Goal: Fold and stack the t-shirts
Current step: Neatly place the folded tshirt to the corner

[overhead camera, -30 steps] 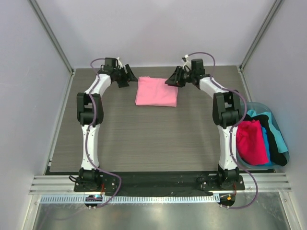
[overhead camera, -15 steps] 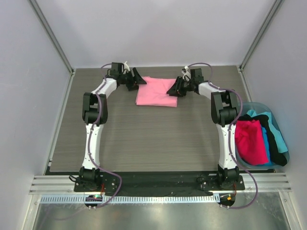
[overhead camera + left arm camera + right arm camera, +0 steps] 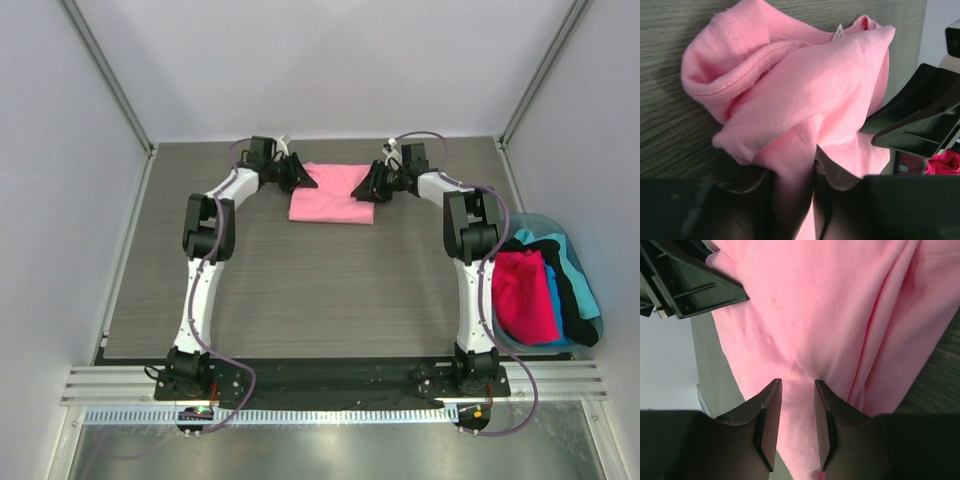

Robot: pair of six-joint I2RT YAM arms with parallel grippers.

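Top external view showed the light pink shirt (image 3: pixel 330 198) lying by the far edge of the desk, about in the middle. The left gripper (image 3: pixel 300 176) was at its left side and the right gripper (image 3: pixel 368 187) at its right side. Both grippers were close to each other.

The left wrist view showed its fingers (image 3: pixel 836 176) pinching a bunch of the pink cloth. In the right wrist view the fingers (image 3: pixel 769 422) had pink cloth between them too. Creases ran toward the gap, but the fingers stood apart, not pinching the cloth.

A few things could have gone wrong. The left gripper held only a small bit of cloth. A quick pull could have made it slip out. The cloth at the left side was rolled up and lumpy, so the fold could have come out messy. The grippers could also have bumped, being so near.

The shirt looked soft and thin. From above it was a small, rough rectangle. Its small white tag (image 3: pixel 839 34) poked out near one edge.

The other shirts (image 3: pixel 522 290) sat in the tub (image 3: pixel 553 219) at the right edge of the desk, not folded.
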